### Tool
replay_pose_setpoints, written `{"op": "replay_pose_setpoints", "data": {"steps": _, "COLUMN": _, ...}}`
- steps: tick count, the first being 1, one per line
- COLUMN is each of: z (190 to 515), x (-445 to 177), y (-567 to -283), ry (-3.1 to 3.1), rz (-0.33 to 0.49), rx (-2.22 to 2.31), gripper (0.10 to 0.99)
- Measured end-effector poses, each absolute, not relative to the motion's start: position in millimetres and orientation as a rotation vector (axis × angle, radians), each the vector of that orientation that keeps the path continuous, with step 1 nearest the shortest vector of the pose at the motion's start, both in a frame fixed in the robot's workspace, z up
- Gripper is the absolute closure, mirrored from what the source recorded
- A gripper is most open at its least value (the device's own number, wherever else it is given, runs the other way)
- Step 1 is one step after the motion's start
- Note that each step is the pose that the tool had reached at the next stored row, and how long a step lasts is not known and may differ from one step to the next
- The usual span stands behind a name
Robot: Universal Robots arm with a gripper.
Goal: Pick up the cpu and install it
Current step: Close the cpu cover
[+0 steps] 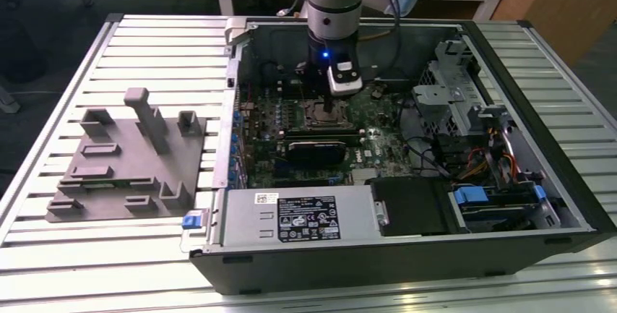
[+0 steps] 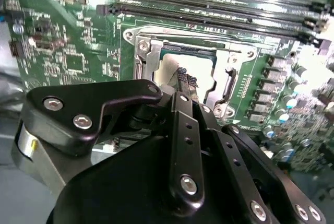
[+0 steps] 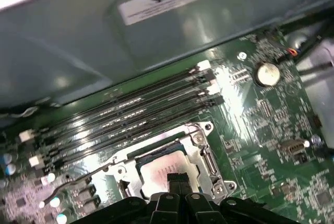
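Note:
The cpu (image 3: 155, 167) lies flat inside the open motherboard socket (image 3: 202, 148), its pale shiny top catching the light; in the second wrist view the cpu (image 2: 168, 66) sits within the socket's metal frame (image 2: 230, 84). My gripper (image 3: 177, 178) hangs right over the chip with its two black fingertips pressed together, at or just above the chip's top; whether they touch it I cannot tell. The second wrist view shows the gripper (image 2: 182, 76) over the chip's middle. In the exterior view the gripper (image 1: 342, 93) is lowered into the open computer case above the socket (image 1: 323, 116).
Black memory slots (image 3: 130, 114) run alongside the socket. A black block (image 1: 313, 150) sits just in front of it, with the power supply (image 1: 299, 215) nearer the front. Drive cages and cables (image 1: 463, 110) fill the exterior view's right. A gray fixture tray (image 1: 126, 161) lies on the table at the left.

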State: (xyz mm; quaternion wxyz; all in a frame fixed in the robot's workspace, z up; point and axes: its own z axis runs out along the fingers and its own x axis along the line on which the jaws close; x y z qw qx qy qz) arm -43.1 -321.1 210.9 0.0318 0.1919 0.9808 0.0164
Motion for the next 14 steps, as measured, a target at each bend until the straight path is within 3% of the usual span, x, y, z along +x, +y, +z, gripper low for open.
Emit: {"op": "replay_pose_setpoints", "data": {"steps": 14, "z": 210.7, "x": -43.1, "y": -321.1, "ry": 3.075, "rz": 0.057, "rx": 0.202, "gripper": 0.98}}
